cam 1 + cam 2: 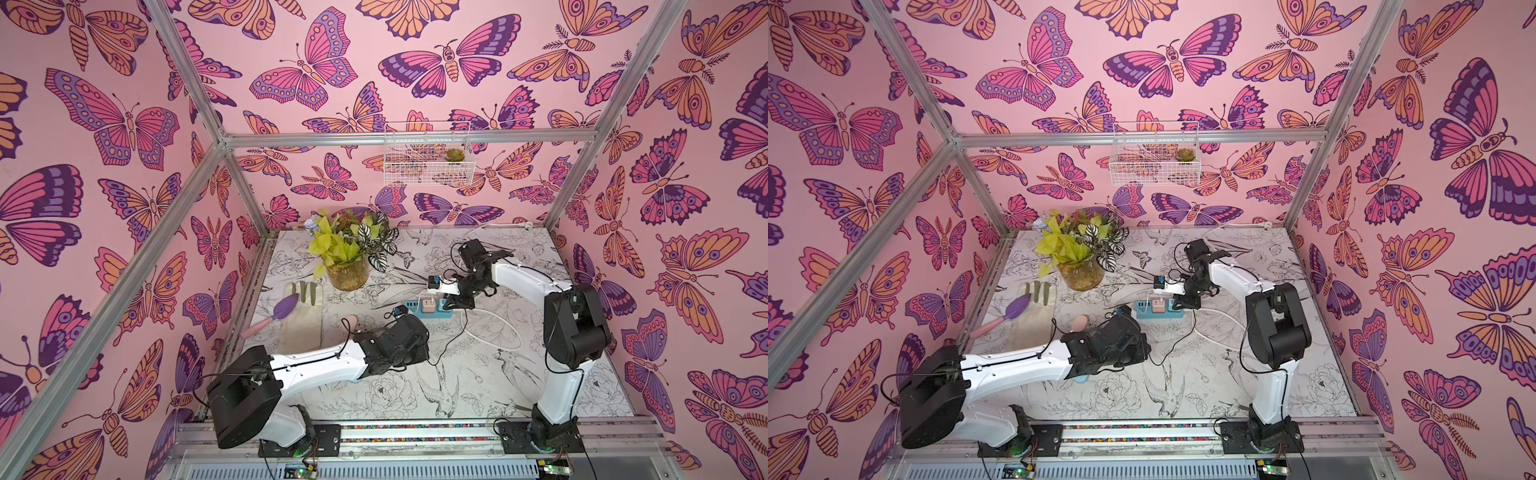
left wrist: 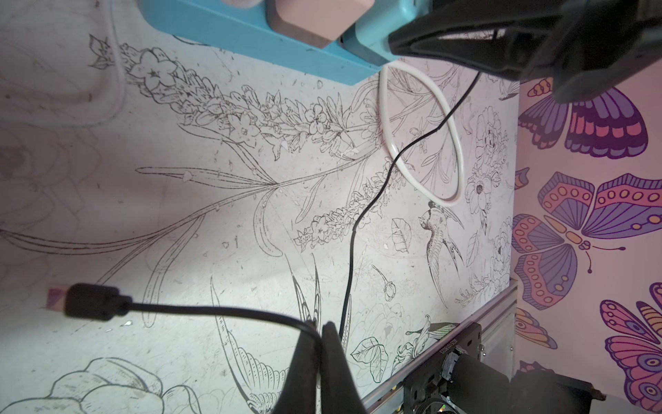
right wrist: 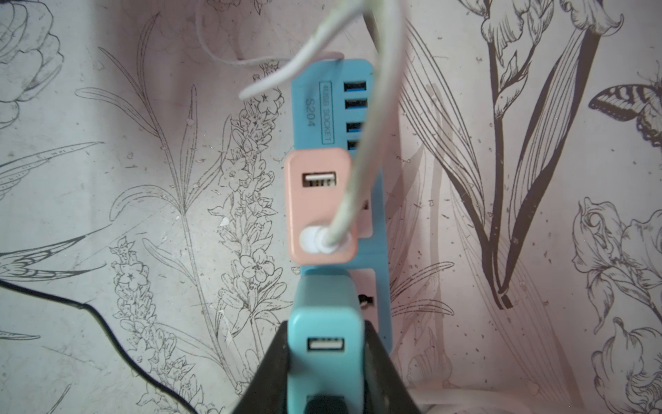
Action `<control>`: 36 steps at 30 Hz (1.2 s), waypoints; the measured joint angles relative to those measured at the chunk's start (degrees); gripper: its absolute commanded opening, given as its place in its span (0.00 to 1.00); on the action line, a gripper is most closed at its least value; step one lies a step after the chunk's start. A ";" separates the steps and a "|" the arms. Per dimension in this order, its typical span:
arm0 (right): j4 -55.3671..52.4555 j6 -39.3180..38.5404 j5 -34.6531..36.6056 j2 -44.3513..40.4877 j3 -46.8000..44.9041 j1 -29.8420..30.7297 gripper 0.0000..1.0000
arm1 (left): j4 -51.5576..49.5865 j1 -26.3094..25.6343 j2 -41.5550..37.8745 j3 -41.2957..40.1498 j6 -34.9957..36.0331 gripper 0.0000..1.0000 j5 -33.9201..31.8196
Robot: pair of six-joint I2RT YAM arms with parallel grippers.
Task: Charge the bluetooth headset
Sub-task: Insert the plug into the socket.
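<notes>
Over the flowered surface (image 2: 179,215), a thin black cable (image 2: 215,310) is being pinched tight by the left pincer (image 2: 320,331), a little way behind its USB plug (image 2: 93,301). The plug is being left sticking out past the tips, with a short bit of cable between. The cable is being judged light and floppy, so the plug may wobble. The hard plug body is being judged the better place to hold.

At the blue power strip (image 3: 308,107), the teal charger block (image 3: 322,294) is being squeezed by the right pincer (image 3: 326,328), one finger on each side. Its USB hole is being seen empty. The plug is being held well apart from that hole. The pink charger block (image 3: 318,200) just beside it is being used by a white cable (image 3: 369,143). The headset itself cannot be picked out.
</notes>
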 measured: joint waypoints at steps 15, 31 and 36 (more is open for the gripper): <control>-4.39 -1.31 1.40 5.01 6.34 1.90 0.00 | 0.50 0.50 0.00 -0.42 -0.02 0.00 0.07; -4.50 -1.07 2.14 5.09 6.43 2.27 0.00 | 1.70 1.11 -0.04 -1.90 -0.11 0.00 0.48; -2.51 0.07 2.10 3.91 4.66 2.27 0.08 | 1.68 1.14 -1.20 -2.73 -0.33 0.00 0.46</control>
